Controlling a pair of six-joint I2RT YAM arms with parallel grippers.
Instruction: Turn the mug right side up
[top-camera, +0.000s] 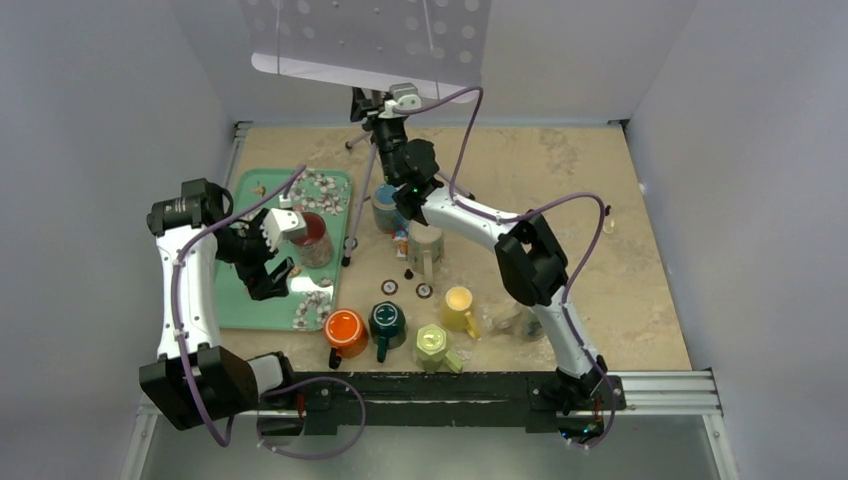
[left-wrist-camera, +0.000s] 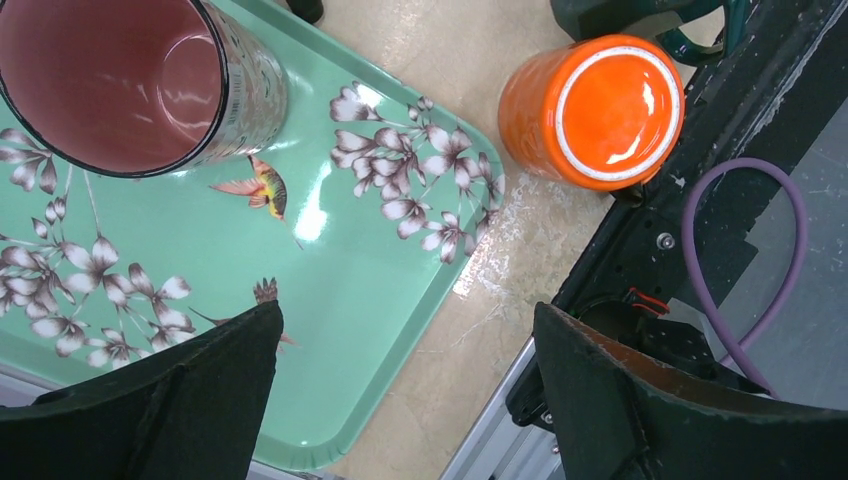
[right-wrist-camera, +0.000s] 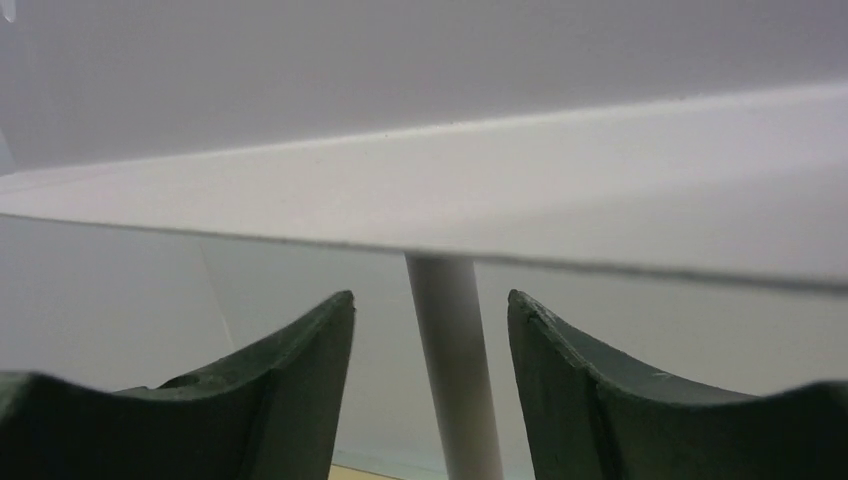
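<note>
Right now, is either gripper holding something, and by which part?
Nothing is held. The left gripper is open over the green tray; the right gripper is open too, empty.

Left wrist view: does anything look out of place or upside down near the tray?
Yes. The orange mug, on the table just off a corner of the tray, stands upside down: its ringed base faces up. The pink-lined mug on the tray is upright. No spill shows.

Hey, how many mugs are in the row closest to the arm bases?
5. From left: orange mug beside the tray's corner, dark green mug, pale green mug, yellow mug, clear glass mug farthest right. The glass one is partly hidden by the right arm; more cups stand farther back.
</note>
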